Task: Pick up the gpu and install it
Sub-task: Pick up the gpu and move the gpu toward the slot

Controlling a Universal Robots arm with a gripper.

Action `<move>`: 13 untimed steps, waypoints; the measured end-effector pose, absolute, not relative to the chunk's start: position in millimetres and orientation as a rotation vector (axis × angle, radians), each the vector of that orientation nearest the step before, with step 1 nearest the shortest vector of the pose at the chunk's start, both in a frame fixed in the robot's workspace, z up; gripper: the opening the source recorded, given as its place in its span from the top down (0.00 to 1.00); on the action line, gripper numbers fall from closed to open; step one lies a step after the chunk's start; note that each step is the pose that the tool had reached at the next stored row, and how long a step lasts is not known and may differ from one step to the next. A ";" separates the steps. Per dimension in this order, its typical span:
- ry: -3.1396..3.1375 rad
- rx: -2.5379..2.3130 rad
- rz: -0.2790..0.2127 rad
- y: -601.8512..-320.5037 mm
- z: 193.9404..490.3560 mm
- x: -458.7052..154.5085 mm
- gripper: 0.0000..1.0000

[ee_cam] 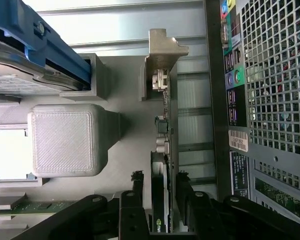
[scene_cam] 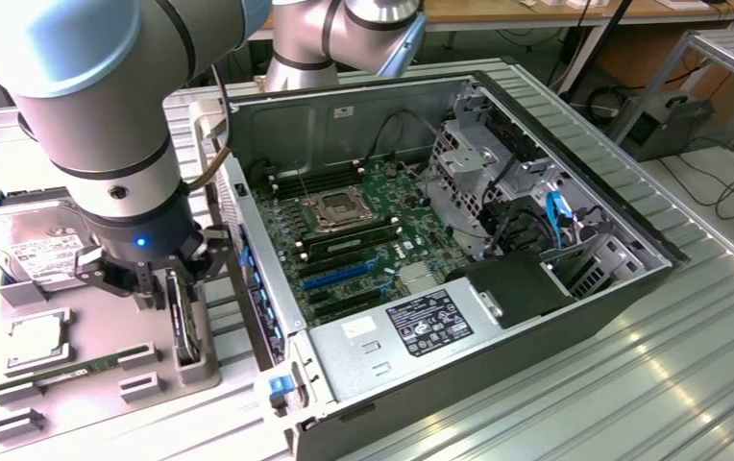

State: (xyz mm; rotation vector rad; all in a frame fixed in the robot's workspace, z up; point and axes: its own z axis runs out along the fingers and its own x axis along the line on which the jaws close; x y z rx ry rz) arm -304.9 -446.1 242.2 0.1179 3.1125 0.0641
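The end effector point(scene_cam: 168, 288) is about half open. It hangs low over the gpu point(scene_cam: 185, 331), with its fingers point(ee_cam: 135, 192) on each side of the card and a little gap to it. The gpu stands on its thin edge in a slot of the gray tray point(scene_cam: 91, 336). The tray is near the counter point(scene_cam: 674, 365) edge at the exterior view's left, just beside the open computer case point(scene_cam: 521, 336). A hard drive point(scene_cam: 34, 245) lies in the same tray.

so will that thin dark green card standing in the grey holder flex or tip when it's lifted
The thin dark green circuit card probably stays stiff: it stands on edge, unbent, in the grey holder. Being so thin, it is likely light. The gripper straddles it toward one end, so it might tilt when lifted.
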 end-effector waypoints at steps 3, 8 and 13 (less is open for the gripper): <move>3.113 0.118 0.064 -446.1 242.2 -304.9 0.73; 3.113 0.118 0.064 -446.1 242.2 -304.9 0.74; 3.113 0.118 0.064 -446.1 242.2 -304.9 0.74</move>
